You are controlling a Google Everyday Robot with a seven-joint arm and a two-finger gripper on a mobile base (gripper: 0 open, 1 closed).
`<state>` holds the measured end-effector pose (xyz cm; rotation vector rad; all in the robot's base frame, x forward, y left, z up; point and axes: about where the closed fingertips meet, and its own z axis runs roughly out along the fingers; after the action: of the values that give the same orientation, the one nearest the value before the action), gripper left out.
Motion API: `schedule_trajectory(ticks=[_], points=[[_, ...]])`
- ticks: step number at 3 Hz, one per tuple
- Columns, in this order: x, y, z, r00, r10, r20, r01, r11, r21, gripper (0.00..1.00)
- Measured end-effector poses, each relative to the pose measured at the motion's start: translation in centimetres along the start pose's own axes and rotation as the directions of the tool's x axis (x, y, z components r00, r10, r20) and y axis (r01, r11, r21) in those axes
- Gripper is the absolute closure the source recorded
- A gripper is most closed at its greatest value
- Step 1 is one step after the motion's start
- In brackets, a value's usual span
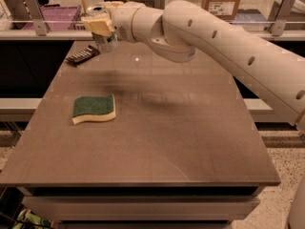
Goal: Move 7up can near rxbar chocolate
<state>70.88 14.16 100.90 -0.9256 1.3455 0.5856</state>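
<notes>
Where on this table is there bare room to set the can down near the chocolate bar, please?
Bare tabletop lies between the rxbar chocolate and the sponge, and everywhere right of both. The far-left corner is crowded: the gripper, shut on the 7up can, is right beside the bar.

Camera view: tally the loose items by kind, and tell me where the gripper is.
can: 1, clasped by the gripper at the far left
wrapped bar: 1
sponge: 1
Total: 3

Smooth cream plastic pincer [100, 27] at far-left table [190, 142] edge gripping shiny metal 7up can [107, 42], matt sponge [94, 109].
</notes>
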Motion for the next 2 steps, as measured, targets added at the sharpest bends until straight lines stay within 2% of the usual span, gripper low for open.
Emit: schedule_trajectory(ticks=[2], points=[[3.9, -0.1, 3.5, 0.996, 0.084, -0.014, -0.084, 0.9954, -0.046, 1.0]])
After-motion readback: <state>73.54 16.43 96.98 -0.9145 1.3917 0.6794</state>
